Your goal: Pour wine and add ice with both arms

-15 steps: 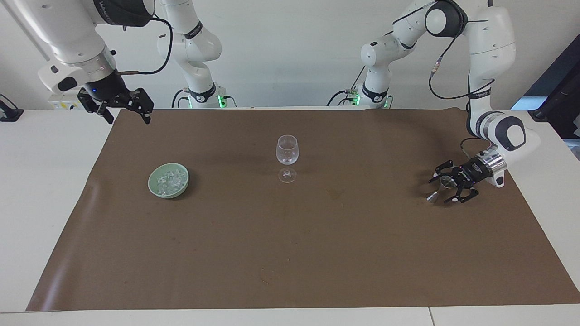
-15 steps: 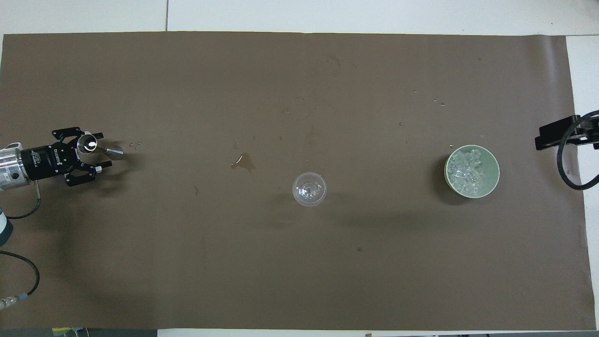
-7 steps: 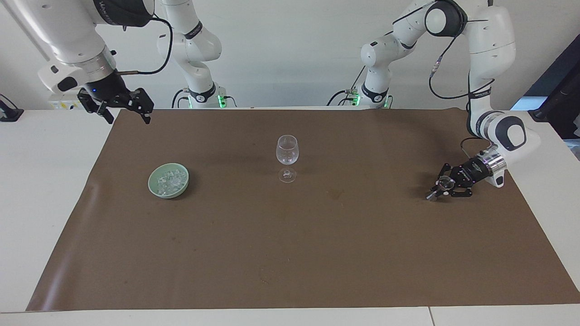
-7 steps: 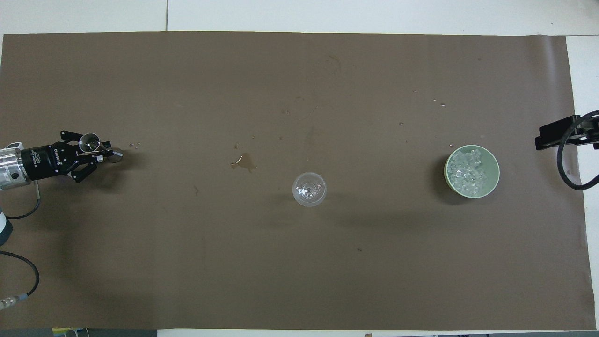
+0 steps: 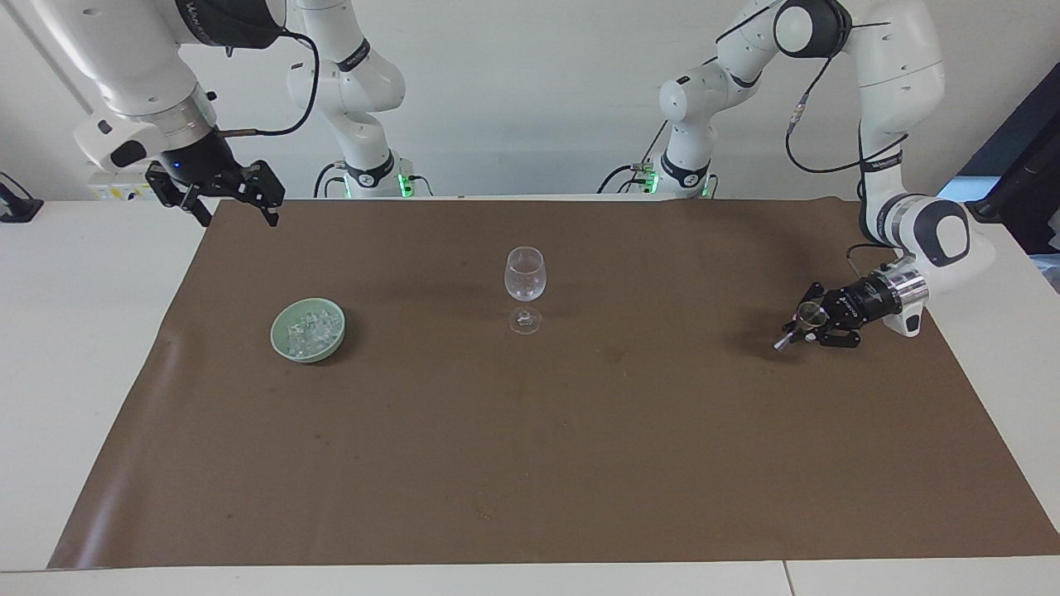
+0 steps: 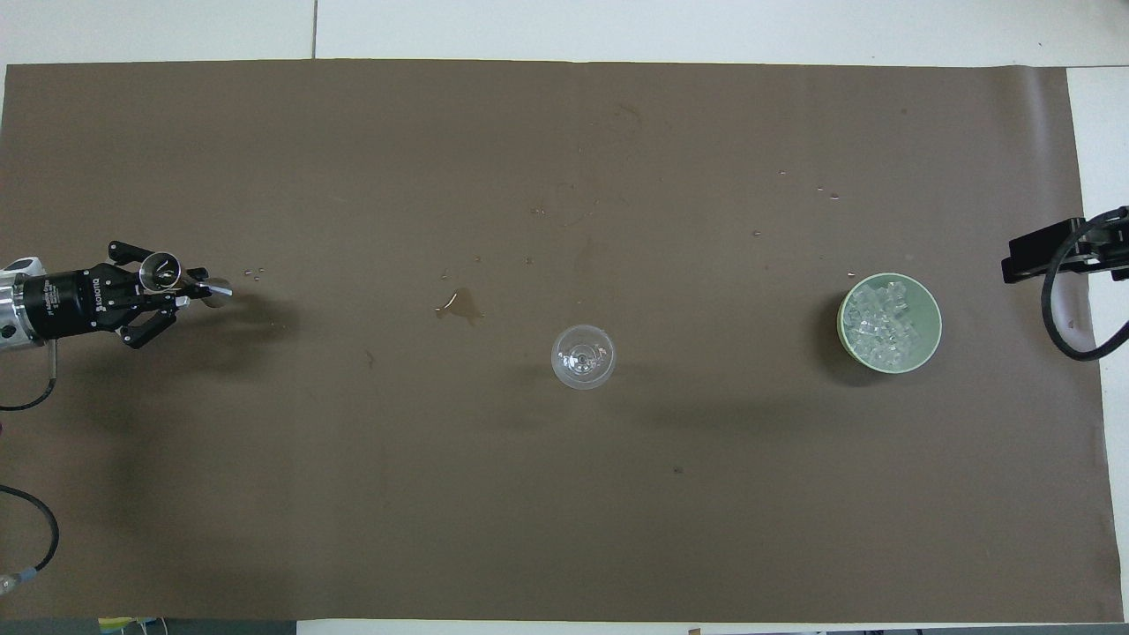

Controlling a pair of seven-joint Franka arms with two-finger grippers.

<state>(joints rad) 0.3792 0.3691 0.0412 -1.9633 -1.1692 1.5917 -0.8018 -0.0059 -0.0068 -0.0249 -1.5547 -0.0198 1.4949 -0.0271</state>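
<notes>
From overhead, my right gripper [image 6: 1045,256] shows only as a black block cut off at the picture's edge, its fingers out of sight. My left arm's white wrist [image 6: 13,304] is cropped likewise. The small clear glassy ice chunks [image 5: 308,331] in the pale green bowl [image 5: 281,343] are too small to count.

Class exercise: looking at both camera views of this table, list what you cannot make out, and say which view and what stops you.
- Metal measuring cup in the left gripper: both views, any liquid inside is too small to tell.
- Right gripper: overhead view, the edge cuts it off.
- Wine glass: both views, clear glass hides whether it holds anything.
- Ice in the green bowl: both views, pieces too small to count.
</notes>
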